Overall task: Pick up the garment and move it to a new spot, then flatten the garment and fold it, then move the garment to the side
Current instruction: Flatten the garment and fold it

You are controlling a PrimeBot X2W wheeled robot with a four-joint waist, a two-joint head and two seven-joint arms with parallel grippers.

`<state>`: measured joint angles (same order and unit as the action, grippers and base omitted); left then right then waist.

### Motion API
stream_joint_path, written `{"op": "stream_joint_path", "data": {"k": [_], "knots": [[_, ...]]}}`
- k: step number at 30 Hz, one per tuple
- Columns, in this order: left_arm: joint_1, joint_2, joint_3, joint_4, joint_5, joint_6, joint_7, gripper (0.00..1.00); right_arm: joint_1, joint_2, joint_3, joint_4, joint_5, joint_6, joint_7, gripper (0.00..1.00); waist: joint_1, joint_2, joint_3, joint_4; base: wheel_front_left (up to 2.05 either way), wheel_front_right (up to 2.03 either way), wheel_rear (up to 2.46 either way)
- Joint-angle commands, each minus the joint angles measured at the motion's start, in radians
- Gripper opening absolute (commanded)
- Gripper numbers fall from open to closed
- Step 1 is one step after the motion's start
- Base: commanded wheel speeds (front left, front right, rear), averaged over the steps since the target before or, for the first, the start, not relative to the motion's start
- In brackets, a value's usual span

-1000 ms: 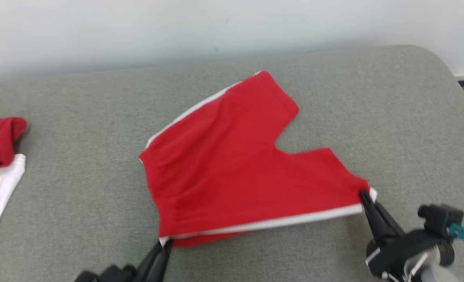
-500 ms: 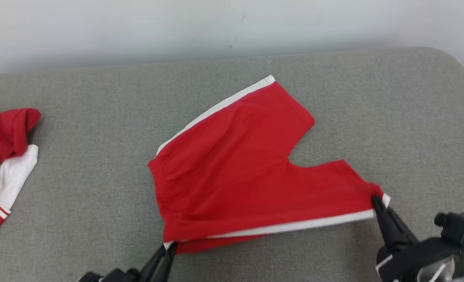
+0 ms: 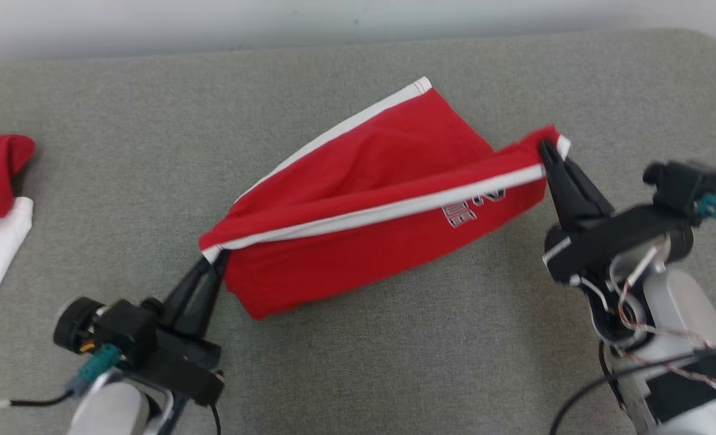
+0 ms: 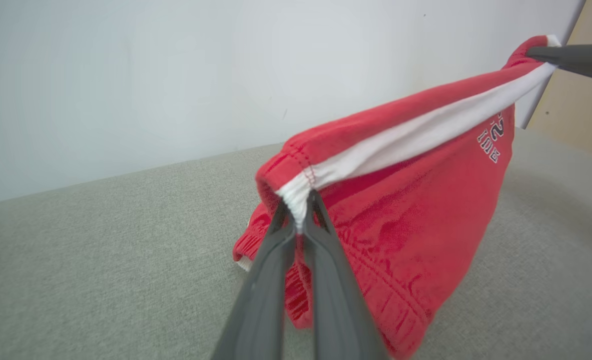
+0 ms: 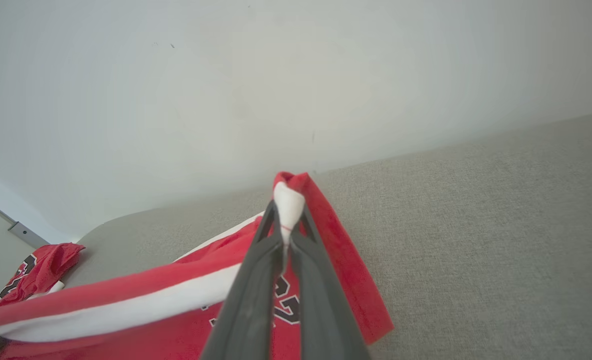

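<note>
Lifted off grey upholstered cushion (image 3: 394,338) since earlier: near edge of red white-striped cotton shorts (image 3: 358,181), far leg apparently resting. Pinched at corners by closed left fingers (image 3: 194,296), right fingers (image 3: 566,181). Keep taut, level.

Red shorts (image 3: 364,254) with a white side stripe and small white letters. Lifted at two corners, stripe edge pulled tight between them. Sagging below, with the far leg flat on the grey surface (image 3: 394,362).

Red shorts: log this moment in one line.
left gripper: shut on red shorts | right gripper: same | striped edge: lifted
</note>
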<state>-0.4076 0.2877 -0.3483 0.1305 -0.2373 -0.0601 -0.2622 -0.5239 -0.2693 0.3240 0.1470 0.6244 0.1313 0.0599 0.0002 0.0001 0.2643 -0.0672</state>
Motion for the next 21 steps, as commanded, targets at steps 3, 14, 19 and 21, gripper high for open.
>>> {"op": "stream_joint_path", "data": {"k": [3,14,19,21], "knots": [[-0.053,0.019,0.024,0.048,-0.004,-0.008,-0.004,0.00,-0.112,0.031,0.029,0.099,0.035,-0.001,0.008,0.00,-0.0002,-0.0001,0.042,-0.016,0.00,0.00,0.00],[-0.279,0.002,0.032,0.212,-0.026,-0.051,-0.004,0.00,-0.507,0.092,0.106,0.531,0.072,-0.001,-0.037,0.00,-0.0002,-0.0001,0.159,0.023,0.00,0.00,0.00],[-0.360,-0.004,0.024,0.278,-0.031,-0.059,-0.004,0.00,-0.622,0.113,0.134,0.658,0.073,-0.001,-0.062,0.00,-0.0002,-0.0001,0.209,0.038,0.00,0.00,0.00],[-0.394,-0.007,0.018,0.310,-0.027,-0.061,-0.004,0.00,-0.672,0.118,0.152,0.709,0.071,-0.001,-0.077,0.00,-0.0002,-0.0001,0.234,0.045,0.00,0.00,0.00]]}}
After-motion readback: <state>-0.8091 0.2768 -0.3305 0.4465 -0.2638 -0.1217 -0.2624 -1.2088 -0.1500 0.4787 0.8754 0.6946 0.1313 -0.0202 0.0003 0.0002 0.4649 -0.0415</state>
